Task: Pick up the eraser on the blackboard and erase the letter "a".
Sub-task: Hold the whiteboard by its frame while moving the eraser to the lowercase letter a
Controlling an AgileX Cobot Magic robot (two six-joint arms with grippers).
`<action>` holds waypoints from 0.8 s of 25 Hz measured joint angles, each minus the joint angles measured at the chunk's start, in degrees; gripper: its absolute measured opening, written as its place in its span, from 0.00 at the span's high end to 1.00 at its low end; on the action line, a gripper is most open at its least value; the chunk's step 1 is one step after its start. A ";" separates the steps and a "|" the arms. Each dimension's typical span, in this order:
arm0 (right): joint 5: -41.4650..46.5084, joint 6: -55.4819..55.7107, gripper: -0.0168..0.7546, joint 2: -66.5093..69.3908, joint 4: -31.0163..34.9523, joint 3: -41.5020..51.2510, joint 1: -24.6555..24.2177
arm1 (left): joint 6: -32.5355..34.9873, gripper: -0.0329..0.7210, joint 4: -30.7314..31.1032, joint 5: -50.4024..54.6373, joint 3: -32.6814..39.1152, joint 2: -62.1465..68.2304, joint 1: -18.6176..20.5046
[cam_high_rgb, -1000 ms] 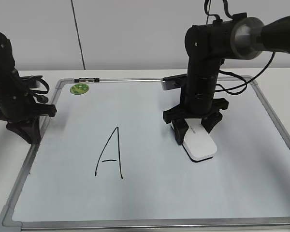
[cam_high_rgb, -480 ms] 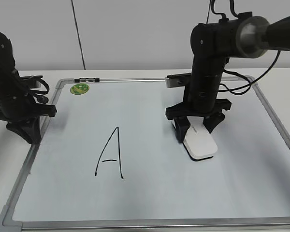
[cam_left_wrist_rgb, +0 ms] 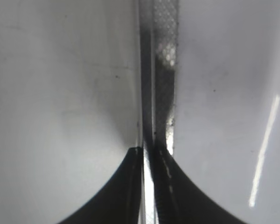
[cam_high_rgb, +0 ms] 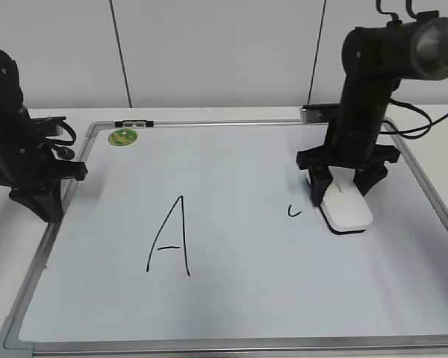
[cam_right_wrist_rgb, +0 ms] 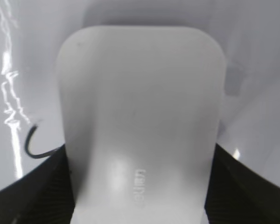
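The white eraser [cam_high_rgb: 345,209] lies flat on the blackboard [cam_high_rgb: 231,298], a white board with a grey frame, at its right side. My right gripper [cam_high_rgb: 346,195] is shut on the eraser's far end; the right wrist view shows the eraser [cam_right_wrist_rgb: 140,116] between the black fingers. A small black curved stroke [cam_high_rgb: 293,212], what shows of the letter "a", sits just left of the eraser and also shows in the right wrist view [cam_right_wrist_rgb: 33,144]. My left gripper [cam_left_wrist_rgb: 149,154] is shut and empty, above the board's left frame edge [cam_left_wrist_rgb: 161,70].
A large capital "A" [cam_high_rgb: 170,237] is drawn left of centre. A round green magnet [cam_high_rgb: 122,137] sits at the far left corner. The left arm [cam_high_rgb: 22,149] stands over the board's left edge. White table surrounds the board.
My right gripper has slid the eraser to the right across the board. A small black stroke that was under the eraser now shows to its left. The left arm has not moved.
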 joint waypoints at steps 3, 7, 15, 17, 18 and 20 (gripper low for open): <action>0.00 0.22 0.29 -0.14 -0.70 0.09 -1.50 | 0.00 0.88 0.00 0.10 0.00 0.00 0.00; 0.00 0.26 0.29 -0.14 -0.21 0.09 -1.52 | 0.00 0.88 0.00 0.10 0.00 0.00 0.00; -0.10 0.26 0.29 -0.14 0.35 0.11 4.68 | 0.00 0.88 0.09 0.21 0.00 0.00 0.00; -0.10 0.26 0.29 -0.14 1.27 0.11 7.11 | 0.00 0.88 0.09 0.21 0.00 0.00 0.00; -0.10 0.26 0.29 -0.14 1.86 0.11 8.27 | 0.00 0.88 0.09 0.21 0.00 0.00 0.00; -0.10 0.26 0.29 -0.03 2.55 0.11 10.18 | 0.00 0.88 0.09 0.21 0.00 0.00 0.00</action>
